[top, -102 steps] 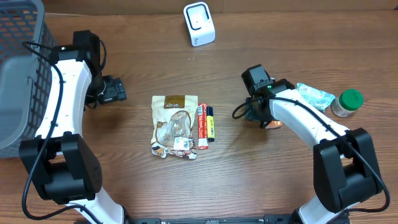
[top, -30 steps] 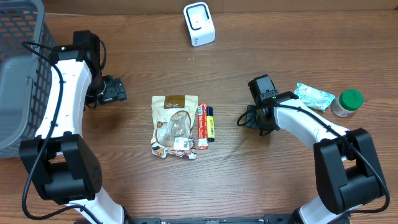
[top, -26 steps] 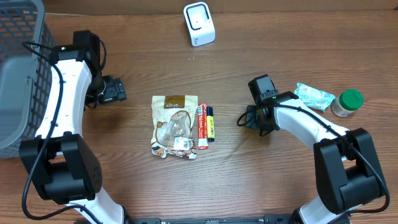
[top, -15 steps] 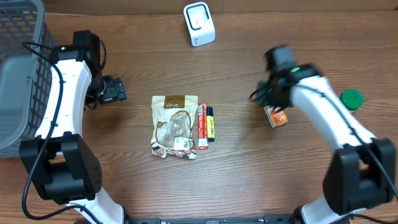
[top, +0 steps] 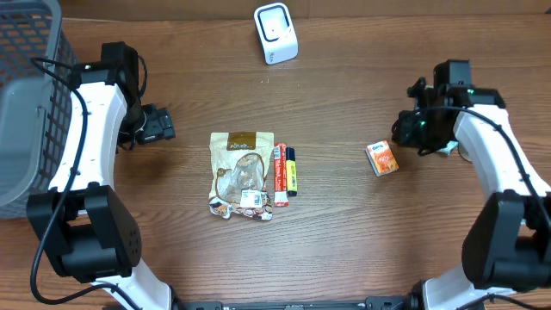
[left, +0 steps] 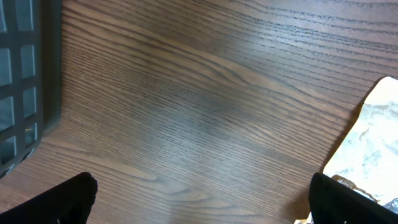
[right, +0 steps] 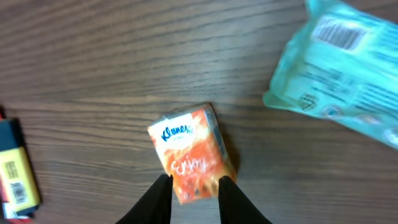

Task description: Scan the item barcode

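The orange pack (top: 381,158) lies flat on the table (top: 344,241), in its right half, about midway between the far and near edges, and nothing grips it. The right gripper (right: 193,179) hangs above it on the right-edge side, its 2 fingers (right: 158,199) parted a little and pinching nothing. In the right wrist view the pack shows through the gap between them, printed face up. A teal packet (right: 348,68) lies near the pack toward the right edge, not touching it; from overhead the right arm covers most of it.

The white scanner (top: 275,33) stands at the middle of the far edge, well apart from the pack, with only bare wood between them. Near the table's middle 3 things lie side by side: a crumpled snack bag (top: 243,175), a red stick (top: 280,175) against its right side, and a yellow and black marker (top: 292,170) just beside that. A grey mesh basket (top: 21,52) fills the far left corner. The left gripper (left: 202,179) hovers near the basket, spread wide with nothing in it, over bare boards.

The table is dark brown wood grain, and the room beyond its edges is out of view.
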Robot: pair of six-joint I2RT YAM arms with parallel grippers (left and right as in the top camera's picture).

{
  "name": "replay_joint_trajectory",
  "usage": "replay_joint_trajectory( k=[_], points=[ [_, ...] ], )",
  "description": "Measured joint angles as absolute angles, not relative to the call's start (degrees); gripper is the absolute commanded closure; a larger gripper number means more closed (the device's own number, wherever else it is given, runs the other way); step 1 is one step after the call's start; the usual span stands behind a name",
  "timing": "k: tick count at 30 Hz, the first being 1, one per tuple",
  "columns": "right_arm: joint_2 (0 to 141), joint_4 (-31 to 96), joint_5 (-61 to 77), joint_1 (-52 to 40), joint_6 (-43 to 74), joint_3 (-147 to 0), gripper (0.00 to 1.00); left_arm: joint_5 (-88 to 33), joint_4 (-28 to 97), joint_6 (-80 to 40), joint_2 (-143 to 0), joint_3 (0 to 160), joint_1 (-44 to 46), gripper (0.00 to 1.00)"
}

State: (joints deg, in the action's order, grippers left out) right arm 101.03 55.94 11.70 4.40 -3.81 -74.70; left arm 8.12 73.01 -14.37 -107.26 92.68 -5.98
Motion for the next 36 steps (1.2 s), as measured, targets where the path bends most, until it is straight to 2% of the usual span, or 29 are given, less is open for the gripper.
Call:
replay_joint_trajectory(
  k=[16,17,18,19,20,24,29,32,36],
  points=[
    [103.0,40.7,11.0,4.4,-6.1,-61.8,0.73,8.1,73.0,-14.4,-107.3,92.7,-6.0,0.00],
    [103.0,39.4,11.0,4.4,-6.1,-60.9,0.75,8.1,73.0,-14.4,-107.3,92.7,-6.0,0.00],
    [103.0,38.4,11.0,4.4,-6.2,-60.2,0.81,8.1,73.0,-14.4,-107.3,92.7,-6.0,0.00],
    [103.0,37.7,11.1,4.4,-6.5,-59.8,0.95,8.1,73.0,-14.4,-107.3,92.7,-6.0,0.00],
    [103.0,37.4,11.5,4.4,-6.4,-59.6,0.96,8.1,73.0,-14.4,-107.3,92.7,-6.0,0.00],
    [102.9,38.7,12.6,4.4,-5.5,-60.2,0.96,8.1,73.0,-14.4,-107.3,92.7,-6.0,0.00],
    [102.8,47.7,14.6,3.9,-3.2,-65.3,0.96,8.1,73.0,-14.4,-107.3,92.7,-6.0,0.00],
    [101.6,49.1,10.2,1.4,-0.3,-69.1,0.96,8.1,73.0,-14.4,-107.3,92.7,-6.0,0.00],
    [98.8,50.8,-3.9,-7.7,5.3,-70.5,0.96,8.1,73.0,-14.4,-107.3,92.7,-6.0,0.01]
  ],
)
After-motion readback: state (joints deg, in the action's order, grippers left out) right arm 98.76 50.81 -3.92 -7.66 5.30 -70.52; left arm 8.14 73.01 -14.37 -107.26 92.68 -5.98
